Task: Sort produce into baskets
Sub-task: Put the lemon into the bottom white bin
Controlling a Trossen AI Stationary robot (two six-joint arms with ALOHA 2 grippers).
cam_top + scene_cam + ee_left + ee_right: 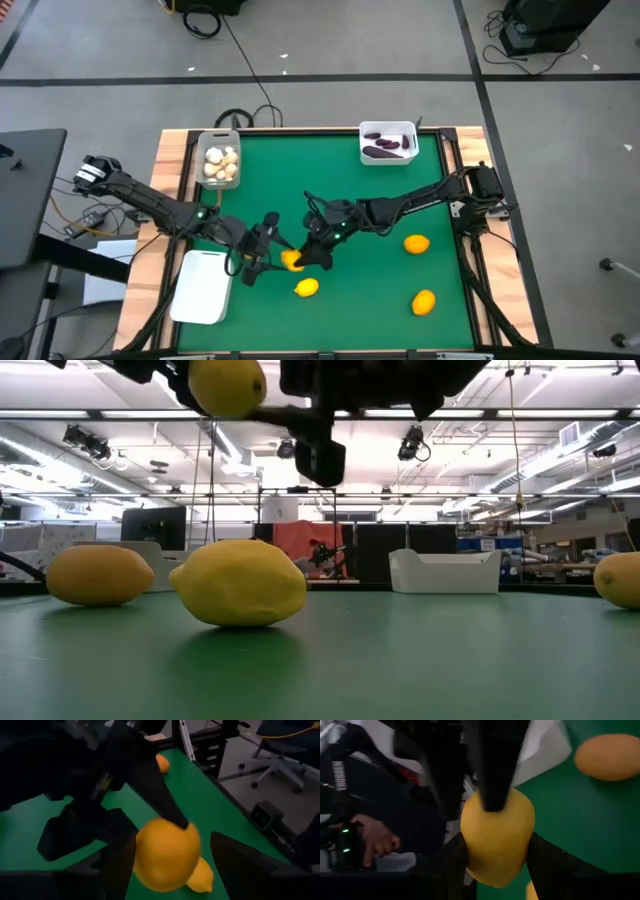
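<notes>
High view puts your two grippers together at lower centre of the green mat (pixel 380 290), and both meet on one lemon (pixel 292 260). Your left gripper (pixel 262 250) reaches in from the left; your right gripper (pixel 315 250) comes from the right. In the right wrist view that arm's fingers (pixel 547 865) sit clamped on either side of the lemon. In the left wrist view the left arm's fingers (pixel 235 865) flank the same fruit with a gap showing on one side, so you cannot tell whether they grip it. The low view shows this lemon raised off the mat at upper left of its frame.

Lettering shows on a dark strap or sleeve at the left of the right wrist view.

Nearest the bottom edge, a second lemon (pixel 307 288) lies just below the grippers, and a third (pixel 423 301) sits at lower right, with open mat between them. A fourth (pixel 416 243) rests right of centre. The white basket (pixel 203 287) at lower left lies partly over the mat's left edge, and nothing is visible inside it.

Farther up, bare mat runs to the top edge. The greyish basket (pixel 217 141) at upper left holds off-white garlic bulbs (pixel 221 162). The white basket (pixel 388 129) at upper right holds dark purple eggplants (pixel 388 146).
</notes>
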